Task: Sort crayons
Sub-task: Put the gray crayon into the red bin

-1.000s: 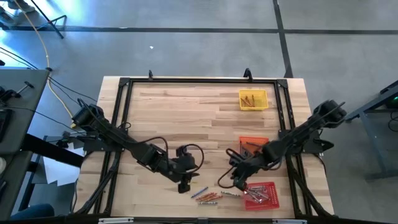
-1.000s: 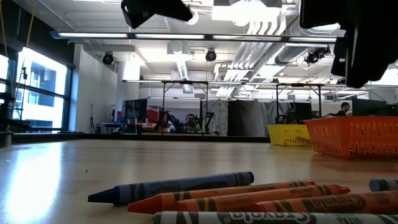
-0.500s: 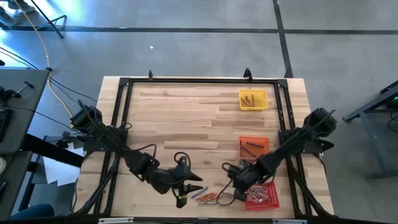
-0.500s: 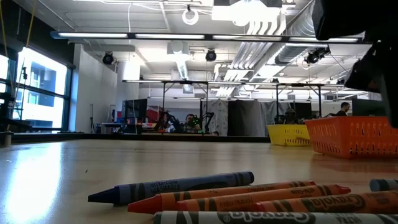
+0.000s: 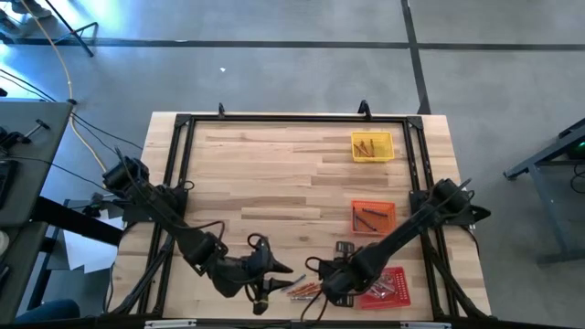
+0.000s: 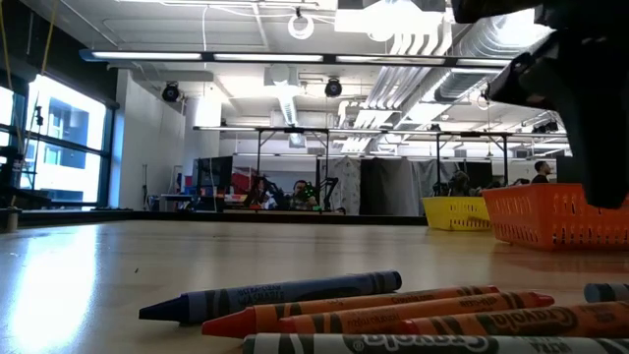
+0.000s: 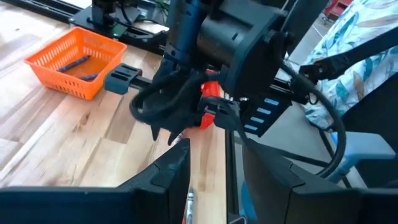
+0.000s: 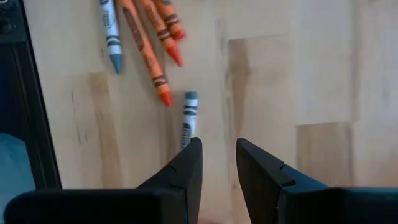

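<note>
Several crayons (image 5: 306,289), orange, blue and grey, lie flat on the wooden table near its front edge. They fill the foreground of the low view (image 6: 373,305). My right gripper (image 5: 325,283) is open just above them. In the right wrist view (image 8: 217,148) a grey crayon (image 8: 188,118) lies right before one finger (image 8: 191,163), with orange crayons (image 8: 146,43) beyond it. My left gripper (image 5: 274,277) is open and empty to the left of the pile. It points at the right arm in the left wrist view (image 7: 214,163).
A red mesh tray (image 5: 386,285) with crayons stands right of the pile. An orange tray (image 5: 373,216) stands behind it and a yellow tray (image 5: 372,146) farther back. A black frame (image 5: 183,164) runs along the table's edges. Bare wood lies at the centre and far left.
Both grippers have gone toward the table's near edge. My right gripper has also gone down toward the crayon pile. My left gripper has drawn closer to the pile's left side. The crayons have kept still.
</note>
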You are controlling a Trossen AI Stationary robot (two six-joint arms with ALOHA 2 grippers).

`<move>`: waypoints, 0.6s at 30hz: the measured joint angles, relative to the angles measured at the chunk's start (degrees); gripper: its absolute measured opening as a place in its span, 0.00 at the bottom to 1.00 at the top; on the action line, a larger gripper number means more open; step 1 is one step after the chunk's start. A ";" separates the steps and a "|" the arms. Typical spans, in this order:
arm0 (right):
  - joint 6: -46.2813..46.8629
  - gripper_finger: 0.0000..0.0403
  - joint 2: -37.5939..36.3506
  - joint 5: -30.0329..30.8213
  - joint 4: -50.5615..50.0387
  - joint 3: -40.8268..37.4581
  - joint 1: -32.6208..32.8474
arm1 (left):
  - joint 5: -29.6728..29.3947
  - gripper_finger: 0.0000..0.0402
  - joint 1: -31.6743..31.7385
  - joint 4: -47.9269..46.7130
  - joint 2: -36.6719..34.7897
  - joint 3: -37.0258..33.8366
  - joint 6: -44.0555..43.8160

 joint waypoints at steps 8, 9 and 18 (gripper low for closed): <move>1.98 0.23 3.23 -2.90 0.22 1.60 1.46 | -0.13 0.33 -0.35 -0.19 0.33 -0.02 -0.03; 2.41 0.23 3.28 -3.04 0.23 1.60 1.60 | -0.13 0.33 -0.35 -0.23 0.35 -0.02 -0.03; 3.61 0.23 3.57 -3.03 1.11 1.43 1.99 | -0.13 0.33 -0.33 -0.25 0.35 -0.02 -0.03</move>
